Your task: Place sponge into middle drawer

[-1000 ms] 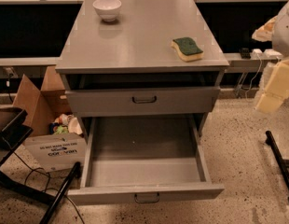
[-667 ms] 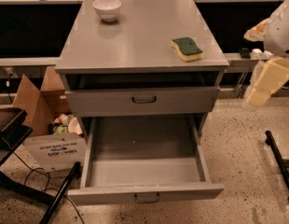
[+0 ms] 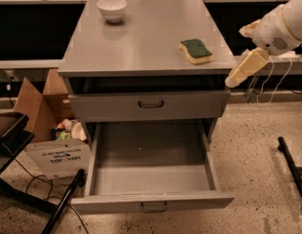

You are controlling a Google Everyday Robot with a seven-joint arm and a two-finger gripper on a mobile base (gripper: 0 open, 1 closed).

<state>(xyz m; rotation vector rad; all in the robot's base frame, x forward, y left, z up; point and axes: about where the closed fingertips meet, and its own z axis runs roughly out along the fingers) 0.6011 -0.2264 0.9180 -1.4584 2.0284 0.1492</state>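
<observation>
Camera view: vs. 1 s ago the gripper (image 3: pixel 244 69) has moved left and a bit up. It is now just beside the right edge of the cabinet top (image 3: pixel 141 43), near the sponge (image 3: pixel 196 51) but apart from it; open or closed, I cannot tell. I judge the reach is only beginning. The sponge lies green face up near the front right corner. The middle drawer (image 3: pixel 151 152) stands pulled out, nothing inside, so there is room above it. The white bowl (image 3: pixel 112 9) is well apart at the back.
</observation>
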